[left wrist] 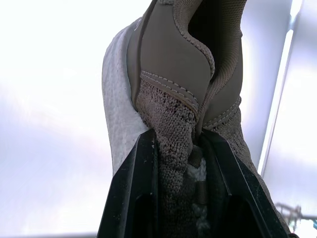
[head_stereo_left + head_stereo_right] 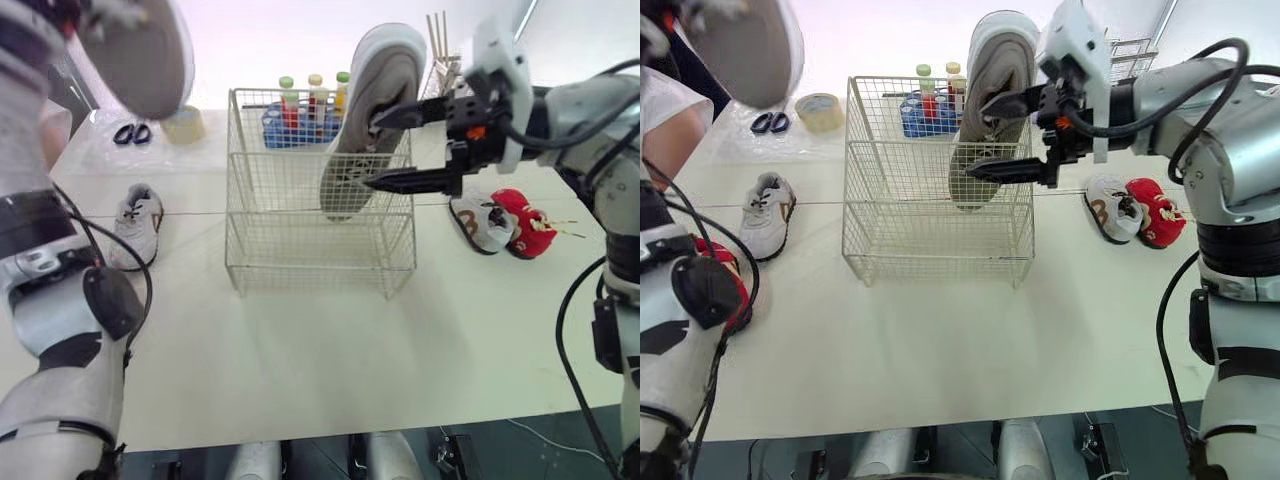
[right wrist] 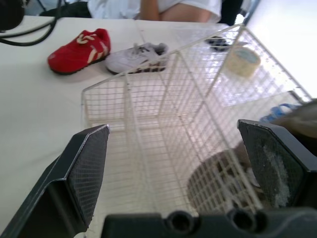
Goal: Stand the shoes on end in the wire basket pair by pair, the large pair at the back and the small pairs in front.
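A large grey shoe [image 2: 365,110] stands toe-down at the back right of the wire basket [image 2: 300,250], its heel rising above the rim. My right gripper [image 2: 390,148] is open beside that shoe, one finger high and one low, with nothing gripped. My left gripper [image 1: 178,136] is shut on the knit collar of the second large grey shoe [image 2: 145,50], held high at the far left with its sole towards me. One small grey-white shoe [image 2: 135,225] and a red shoe [image 2: 725,270] lie left of the basket. A small white shoe [image 2: 480,222] and a red shoe [image 2: 525,225] lie to its right.
Behind the basket stands a blue rack of bottles [image 2: 300,115]. A tape roll [image 2: 183,123] and scissors [image 2: 132,133] lie at the back left, near a person's arm [image 2: 670,110]. A wire rack [image 2: 1130,50] stands at the back right.
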Tool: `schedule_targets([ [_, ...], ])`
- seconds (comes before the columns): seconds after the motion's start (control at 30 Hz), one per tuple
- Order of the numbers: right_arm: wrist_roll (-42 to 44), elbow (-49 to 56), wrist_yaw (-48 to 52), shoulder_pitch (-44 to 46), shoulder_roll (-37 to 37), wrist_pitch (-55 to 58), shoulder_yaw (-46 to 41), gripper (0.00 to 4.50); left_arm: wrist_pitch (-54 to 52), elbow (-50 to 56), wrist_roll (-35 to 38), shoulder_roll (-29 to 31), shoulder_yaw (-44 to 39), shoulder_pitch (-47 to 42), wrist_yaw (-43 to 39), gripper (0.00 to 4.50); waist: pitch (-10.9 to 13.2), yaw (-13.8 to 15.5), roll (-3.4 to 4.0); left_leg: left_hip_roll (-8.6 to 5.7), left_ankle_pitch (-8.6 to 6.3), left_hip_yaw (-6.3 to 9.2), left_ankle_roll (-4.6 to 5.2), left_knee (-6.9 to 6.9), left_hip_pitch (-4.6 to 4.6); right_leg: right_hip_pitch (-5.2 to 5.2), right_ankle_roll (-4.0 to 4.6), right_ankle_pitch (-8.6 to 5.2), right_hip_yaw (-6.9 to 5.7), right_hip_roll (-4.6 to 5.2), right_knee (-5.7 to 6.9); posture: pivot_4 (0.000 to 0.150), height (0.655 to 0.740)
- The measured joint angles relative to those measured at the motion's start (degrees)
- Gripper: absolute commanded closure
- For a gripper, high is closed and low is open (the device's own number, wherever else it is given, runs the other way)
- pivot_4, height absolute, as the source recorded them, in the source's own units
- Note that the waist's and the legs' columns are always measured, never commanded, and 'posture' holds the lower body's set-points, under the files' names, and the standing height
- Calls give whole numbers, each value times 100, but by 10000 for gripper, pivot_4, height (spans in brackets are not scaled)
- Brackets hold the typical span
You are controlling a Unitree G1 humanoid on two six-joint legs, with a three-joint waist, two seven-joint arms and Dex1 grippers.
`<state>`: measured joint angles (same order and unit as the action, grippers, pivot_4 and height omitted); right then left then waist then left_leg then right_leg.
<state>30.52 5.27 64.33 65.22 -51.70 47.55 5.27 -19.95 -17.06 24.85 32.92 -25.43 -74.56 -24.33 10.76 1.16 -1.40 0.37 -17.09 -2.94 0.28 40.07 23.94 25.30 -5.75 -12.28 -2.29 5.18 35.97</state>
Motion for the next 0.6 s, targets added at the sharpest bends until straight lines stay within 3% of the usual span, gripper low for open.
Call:
schedule_targets([
  [0.2, -39, 114, 27, -478, -490, -89, -422, 0, 1979, 302, -778, -1080, 1181, 121, -15, 39148, -4, 63, 5, -3, -1, -22, 1, -1, -37, -23, 0, 0, 5, -3, -5, 1500, 7400],
  [0.4, 153, 397, -143, -1011, -832, 300, -1006, 0, 3494, -870, -1571, -1797, 1719, 632, 338, 39148, -2, -52, 4, 14, -17, -22, 31, -4, -42, -13, 0, 0, 8, -16, -3, 1500, 7400],
  [0.6, 464, 746, -388, -1048, -825, 723, -1154, 0, 4773, -2102, -2218, -1963, 1923, 656, 903, 39148, -2, -59, 7, 19, -20, -23, 37, -6, -42, 0, 0, 0, 18, -15, 0, 1500, 7400],
])
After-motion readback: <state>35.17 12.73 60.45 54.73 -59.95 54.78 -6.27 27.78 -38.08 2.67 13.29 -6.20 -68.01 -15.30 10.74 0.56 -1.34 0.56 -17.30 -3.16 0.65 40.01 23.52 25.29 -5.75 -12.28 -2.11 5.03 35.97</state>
